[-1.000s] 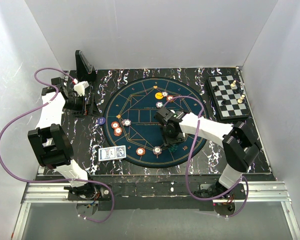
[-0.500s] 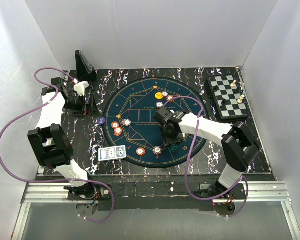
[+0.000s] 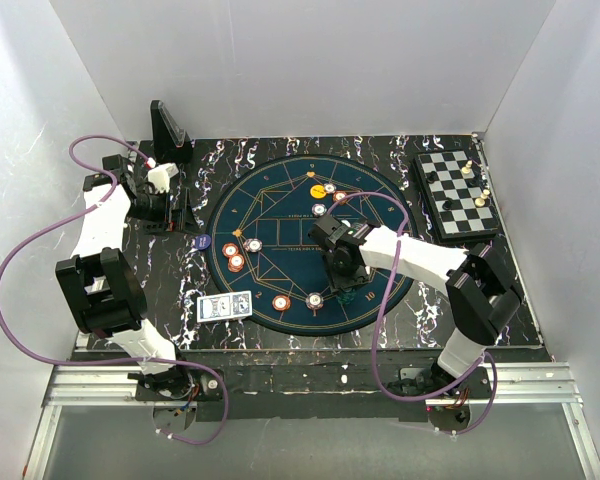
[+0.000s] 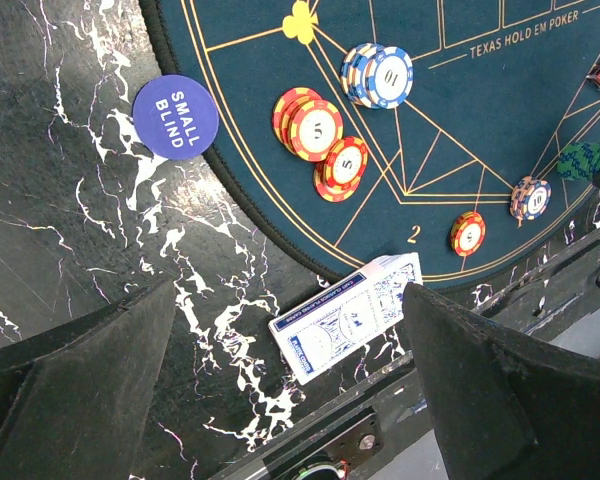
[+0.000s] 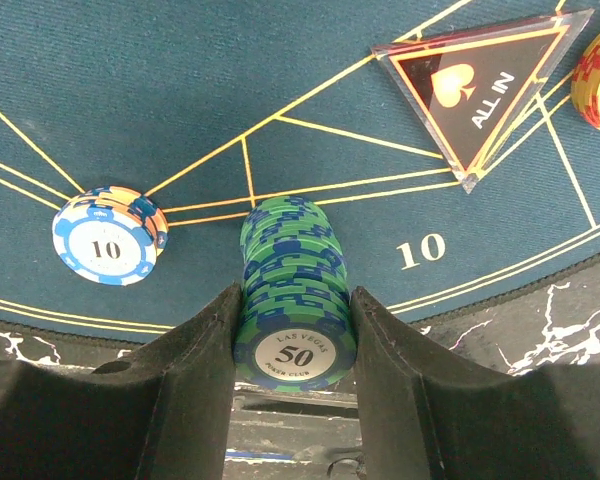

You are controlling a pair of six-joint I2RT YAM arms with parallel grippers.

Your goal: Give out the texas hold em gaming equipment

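A tall stack of green-and-blue "50" poker chips [image 5: 293, 300] rises from the dark-blue mat [image 5: 280, 80] beside the number 10. My right gripper [image 5: 293, 330] is shut on the stack's upper chips, with a finger pressed on each side. Close by lie a blue "10" chip stack [image 5: 107, 240] and the "ALL IN" triangle marker [image 5: 475, 85]. My left gripper [image 4: 288, 295] hangs open high over the table's left side [image 3: 165, 195]. Below it are the blue-backed card deck [image 4: 345, 315], the "SMALL BLIND" disc [image 4: 175, 116] and orange-red chips [image 4: 315, 125].
A chessboard with small pieces [image 3: 457, 192] sits at the back right. A black stand [image 3: 167, 130] rises at the back left near my left arm. More chips and a yellow disc [image 3: 318, 190] are spread over the mat. The deck [image 3: 225, 305] lies near the front edge.
My right gripper's fingers have drawn in against the green chip stack. The left arm has not moved.
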